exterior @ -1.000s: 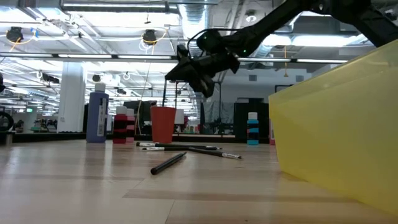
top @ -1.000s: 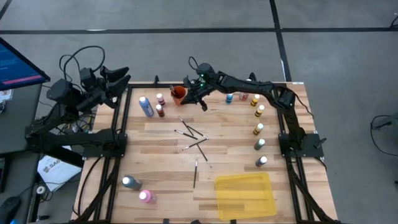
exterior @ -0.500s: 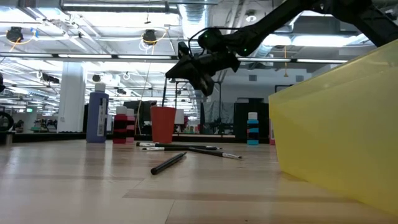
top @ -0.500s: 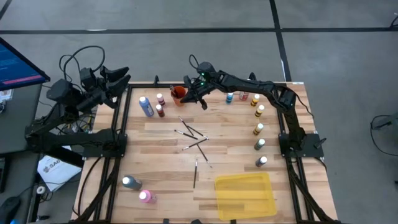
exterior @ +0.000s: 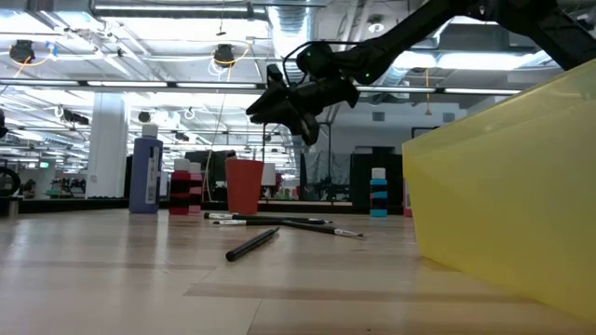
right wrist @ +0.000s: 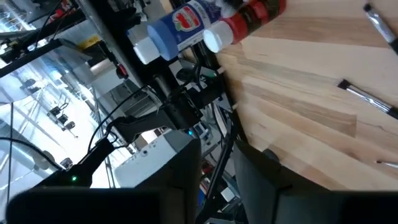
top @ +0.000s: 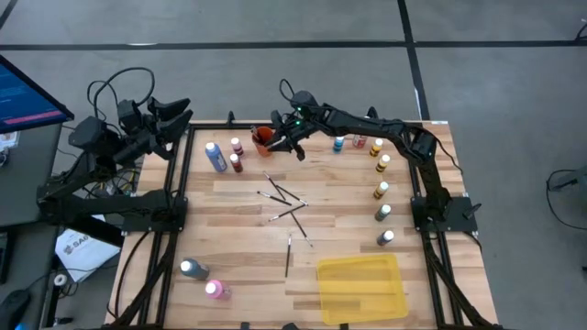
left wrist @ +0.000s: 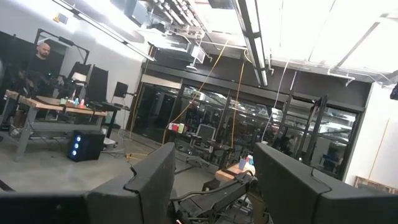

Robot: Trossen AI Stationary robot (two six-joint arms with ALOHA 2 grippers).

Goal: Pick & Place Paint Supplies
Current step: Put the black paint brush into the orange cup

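The left pincer (top: 179,115) is parked off the left edge of the pale wooden slatted desk (top: 238,238), raised clear of it, its two dark fingers (left wrist: 152,180) spread apart with nothing between them. Near that edge a tall blue white-capped paint bottle (top: 215,156) is stood, with two small red white-capped bottles (top: 237,154) just beside it. A small orange cup (top: 263,137) is seen at the far side, and the right pincer (top: 286,144) is hung just above and beside it; a narrow gap is seen between its fingers and nothing is gripped. Thin dark paintbrushes (top: 286,203) are scattered mid-desk. A flat yellow rectangular tray (top: 360,289) is set near the front, and more white-capped bottles (top: 381,191) are lined along the right edge.
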